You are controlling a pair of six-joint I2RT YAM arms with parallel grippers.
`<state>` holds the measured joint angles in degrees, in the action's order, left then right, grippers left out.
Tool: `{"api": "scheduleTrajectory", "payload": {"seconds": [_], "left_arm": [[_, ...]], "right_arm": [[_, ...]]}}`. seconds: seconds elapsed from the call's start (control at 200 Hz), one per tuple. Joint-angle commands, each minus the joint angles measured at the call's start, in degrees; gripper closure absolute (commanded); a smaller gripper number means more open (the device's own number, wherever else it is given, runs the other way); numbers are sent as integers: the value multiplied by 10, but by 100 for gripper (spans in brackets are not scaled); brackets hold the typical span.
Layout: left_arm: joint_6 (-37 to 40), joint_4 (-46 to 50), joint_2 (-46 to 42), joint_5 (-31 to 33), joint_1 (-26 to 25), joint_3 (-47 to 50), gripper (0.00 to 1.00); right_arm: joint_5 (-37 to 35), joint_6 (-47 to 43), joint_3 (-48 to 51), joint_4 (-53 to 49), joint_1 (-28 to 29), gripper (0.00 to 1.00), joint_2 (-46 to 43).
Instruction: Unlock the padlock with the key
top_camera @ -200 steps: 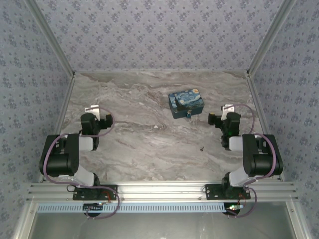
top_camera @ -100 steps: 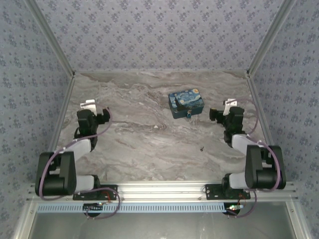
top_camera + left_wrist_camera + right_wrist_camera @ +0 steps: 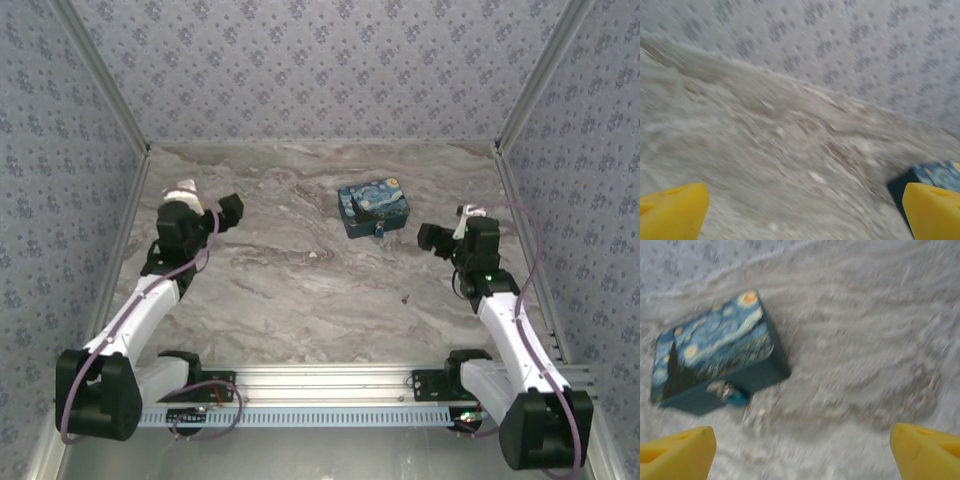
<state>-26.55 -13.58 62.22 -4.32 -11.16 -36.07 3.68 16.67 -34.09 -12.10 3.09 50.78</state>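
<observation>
My right gripper (image 3: 428, 238) is spread wide and holds nothing; its yellow pads (image 3: 675, 452) sit at the far corners of the wrist view. My left gripper (image 3: 231, 208) is just as wide and empty.

Over the last second both arms have unfolded from their tucked pose and reached out over the tabletop (image 3: 280, 300), and the left has swung round toward the box (image 3: 373, 205). Nothing else has moved, so I take this as the approach only, with the key not yet picked up.

The padlock (image 3: 736, 398) hangs at the box's near face, ahead and to the left of my right gripper. The key (image 3: 405, 297) lies on the tabletop well apart from it, nearer my bases.

Both wrist views are smeared by motion. The padlock is only a blue blob with its shackle unreadable, and the key is a mere speck from above.
</observation>
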Motion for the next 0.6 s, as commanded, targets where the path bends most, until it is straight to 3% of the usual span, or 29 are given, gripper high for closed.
{"api": "scheduleTrajectory", "payload": {"seconds": [0.0,0.24,0.41,0.595], "left_arm": [[-73,-5,9,-34,-53,15,1],[-105,-71,109,-36,-163,-23,1],[-120,-101,175,-45,-197,-53,1],[-150,-135,216,-47,-213,-52,1]], "right_arm": [[32,63,-3,-168,25,12,-32],[55,135,37,-245,70,20,-52],[33,206,68,-226,120,22,-37],[-19,243,72,-194,168,33,11]]}}
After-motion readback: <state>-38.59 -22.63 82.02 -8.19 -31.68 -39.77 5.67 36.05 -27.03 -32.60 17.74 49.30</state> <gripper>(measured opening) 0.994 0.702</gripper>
